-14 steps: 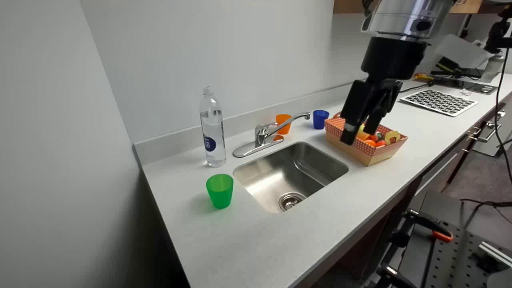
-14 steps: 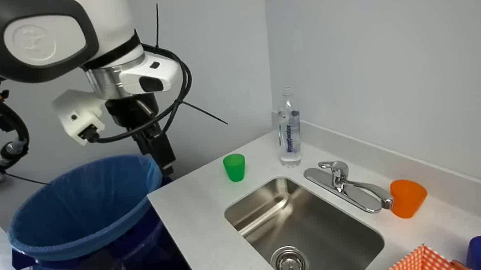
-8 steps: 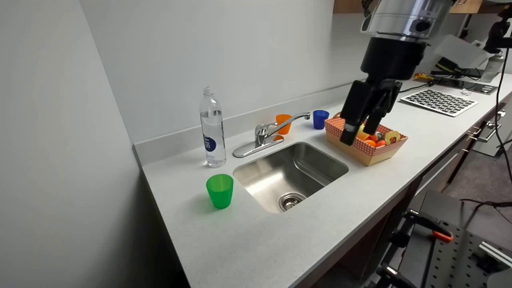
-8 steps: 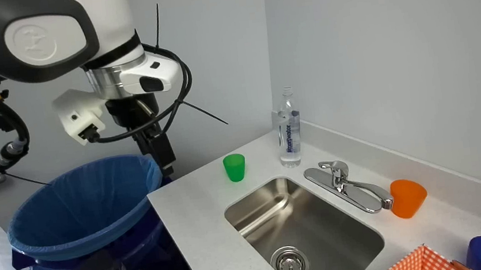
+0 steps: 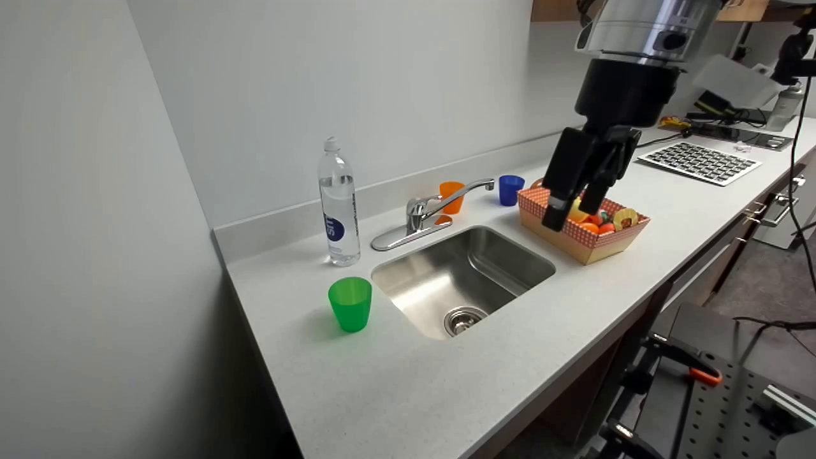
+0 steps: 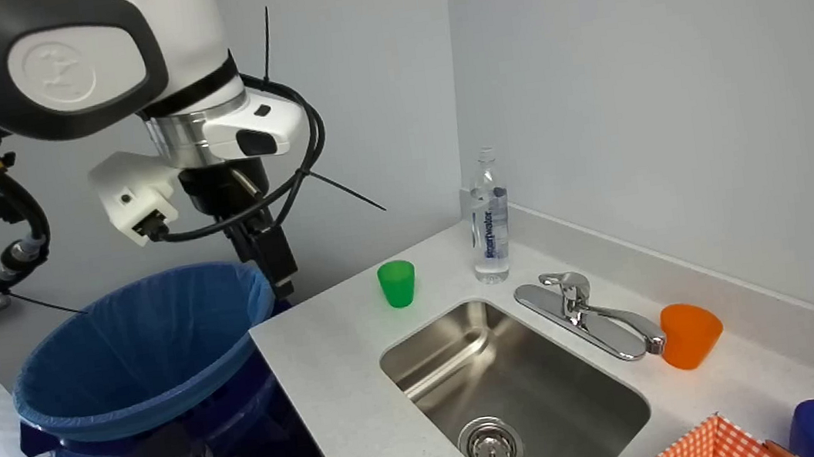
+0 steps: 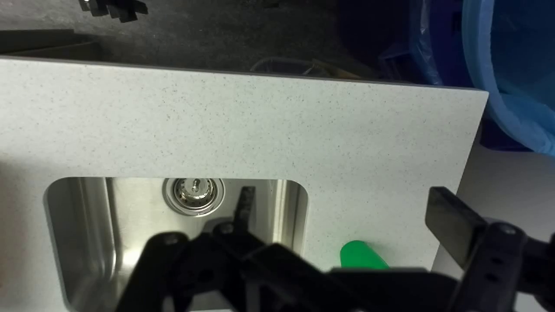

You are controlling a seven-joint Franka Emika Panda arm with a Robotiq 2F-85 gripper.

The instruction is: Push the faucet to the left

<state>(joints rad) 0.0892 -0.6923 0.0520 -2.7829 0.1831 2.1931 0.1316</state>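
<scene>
The chrome faucet (image 5: 414, 217) stands on the counter at the wall side of the sink. In an exterior view its spout points right, along the wall, past the orange cup. In an exterior view (image 6: 574, 292) the spout tip overlaps the orange cup's edge; whether they touch I cannot tell. The faucet is out of the wrist view. My gripper (image 5: 574, 215) hangs in the air, well apart from the faucet. It also shows in an exterior view (image 6: 284, 286), above the bin side. In the wrist view the gripper (image 7: 342, 203) has its fingers wide apart with nothing between them.
A steel sink (image 5: 464, 236) is set in the white counter. A clear bottle (image 5: 339, 210) and a green cup (image 5: 350, 305) stand left of it. An orange cup (image 6: 690, 336), a blue cup (image 5: 510, 190) and a fruit basket (image 5: 561, 245) stand beyond. A blue bin (image 6: 143, 354) stands beside the counter.
</scene>
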